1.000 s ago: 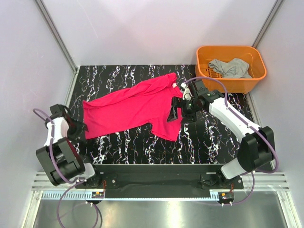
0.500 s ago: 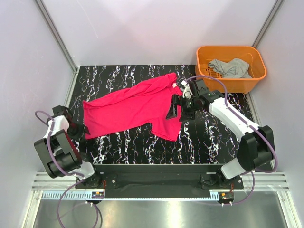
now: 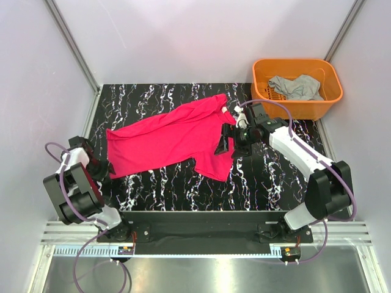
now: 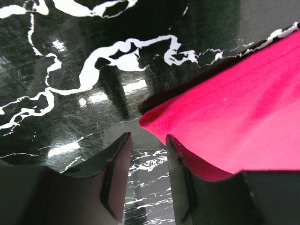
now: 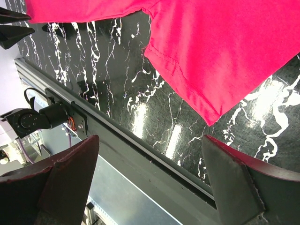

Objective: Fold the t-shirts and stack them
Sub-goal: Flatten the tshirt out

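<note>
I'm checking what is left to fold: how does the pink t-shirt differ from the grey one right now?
The pink t-shirt lies spread out on the black marbled table; the grey t-shirt sits in the orange basket. The pink one shows its body and sleeves; the grey one is bunched up, so its outline is hidden. The pink one looks far larger as it lies. Both are still unfolded.

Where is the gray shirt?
In the top view, the gray shirt lies inside the orange basket at the far right corner of the table, apart from the pink shirt.
</note>
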`<action>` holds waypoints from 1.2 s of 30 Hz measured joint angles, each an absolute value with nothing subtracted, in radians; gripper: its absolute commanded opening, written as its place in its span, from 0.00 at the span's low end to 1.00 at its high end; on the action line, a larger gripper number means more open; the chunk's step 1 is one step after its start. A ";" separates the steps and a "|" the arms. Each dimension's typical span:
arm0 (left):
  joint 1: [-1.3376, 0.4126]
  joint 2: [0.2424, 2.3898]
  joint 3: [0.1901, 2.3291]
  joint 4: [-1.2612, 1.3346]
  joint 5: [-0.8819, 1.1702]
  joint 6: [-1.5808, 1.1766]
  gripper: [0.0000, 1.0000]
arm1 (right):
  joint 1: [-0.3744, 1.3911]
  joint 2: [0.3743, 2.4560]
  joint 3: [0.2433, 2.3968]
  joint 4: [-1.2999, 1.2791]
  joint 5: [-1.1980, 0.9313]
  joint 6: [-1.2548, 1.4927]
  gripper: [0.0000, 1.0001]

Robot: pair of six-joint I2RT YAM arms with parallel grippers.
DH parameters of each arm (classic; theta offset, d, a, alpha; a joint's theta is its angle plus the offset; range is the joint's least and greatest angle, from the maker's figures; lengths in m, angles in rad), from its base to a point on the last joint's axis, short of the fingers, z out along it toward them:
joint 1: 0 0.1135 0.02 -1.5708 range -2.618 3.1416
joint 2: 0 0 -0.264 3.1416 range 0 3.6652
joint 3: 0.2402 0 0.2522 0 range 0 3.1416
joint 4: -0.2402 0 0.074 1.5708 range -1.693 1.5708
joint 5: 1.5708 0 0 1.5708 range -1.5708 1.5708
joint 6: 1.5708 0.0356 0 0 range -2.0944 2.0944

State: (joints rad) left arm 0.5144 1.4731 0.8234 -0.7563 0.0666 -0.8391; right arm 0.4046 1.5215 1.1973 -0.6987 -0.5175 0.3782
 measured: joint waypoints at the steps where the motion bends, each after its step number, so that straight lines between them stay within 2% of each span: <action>1: 0.515 1.475 0.823 -0.756 0.064 -0.839 0.40 | 0.405 1.522 1.195 -0.699 -0.517 0.380 0.96; 7: 0.515 1.501 0.824 -0.745 0.047 -0.839 0.38 | 0.405 1.521 1.175 -0.694 -0.517 0.392 0.96; 11: 0.516 1.520 0.824 -0.730 0.046 -0.840 0.33 | 0.405 1.507 1.144 -0.692 -0.513 0.406 0.96; 14: 0.517 1.533 0.824 -0.718 0.047 -0.840 0.25 | 0.405 1.489 1.118 -0.691 -0.490 0.440 0.95; 15: 0.517 1.533 0.824 -0.716 0.049 -0.839 0.17 | 0.405 1.481 1.106 -0.690 -0.477 0.460 0.93; 18: 0.517 1.534 0.824 -0.707 0.054 -0.833 0.05 | 0.404 1.465 1.070 -0.684 -0.445 0.527 0.89; 19: 0.517 1.534 0.824 -0.704 0.054 -0.828 0.00 | 0.404 1.463 1.056 -0.679 -0.435 0.552 0.85; 22: 0.517 1.532 0.824 -0.700 0.061 -0.802 0.00 | 0.403 1.456 1.001 -0.653 -0.418 0.628 0.77; 26: 0.513 1.504 0.808 -0.685 0.064 -0.765 0.00 | 0.403 1.454 0.910 -0.593 -0.411 0.731 0.59; 29: 0.500 1.453 0.789 -0.685 0.065 -0.739 0.00 | 0.403 1.455 0.843 -0.547 -0.412 0.808 0.52; 31: 0.482 1.421 0.783 -0.683 0.064 -0.722 0.00 | 0.403 1.455 0.803 -0.519 -0.411 0.854 0.41; 36: 0.455 1.375 0.773 -0.677 0.064 -0.688 0.00 | 0.403 1.455 0.727 -0.440 -0.404 0.944 0.39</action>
State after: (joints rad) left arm 0.4553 1.3750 0.7727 -0.6769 0.0639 -0.6880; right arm 0.4026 1.4548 0.7265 -0.4397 -0.4038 0.9436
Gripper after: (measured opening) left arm 0.023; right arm 0.388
